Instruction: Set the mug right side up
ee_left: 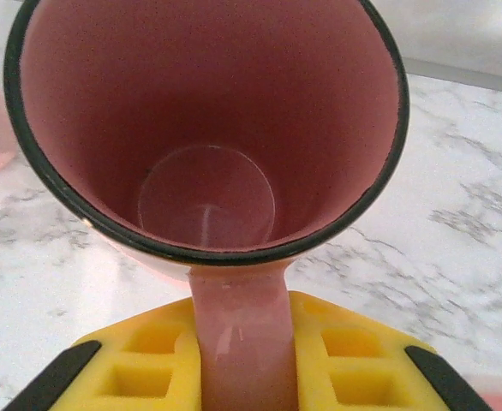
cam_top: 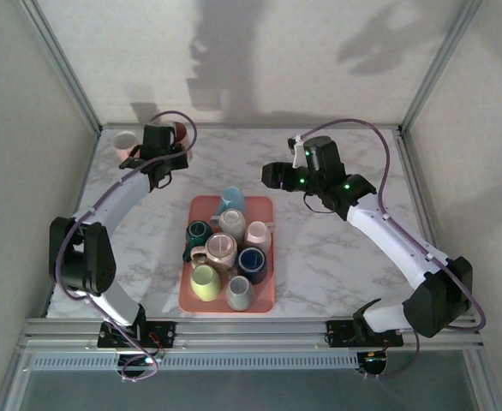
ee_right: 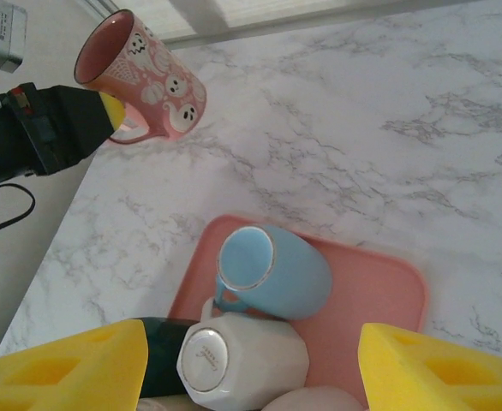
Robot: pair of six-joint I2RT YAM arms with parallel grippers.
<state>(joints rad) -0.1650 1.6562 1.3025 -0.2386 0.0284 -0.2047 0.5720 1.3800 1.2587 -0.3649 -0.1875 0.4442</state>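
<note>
Between left jaws, handle of pink mug (ee_left: 208, 103)

The mug (ee_right: 157, 86) is pink with white ghost prints, a dark rim and an empty inside. It is tilted at eleven o'clock in the top view. In the right wrist view its mouth faces ten o'clock.

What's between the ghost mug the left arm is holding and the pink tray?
Nothing. In the right wrist view, the stretch from the ghost mug to the pink tray is bare marble table.
</note>
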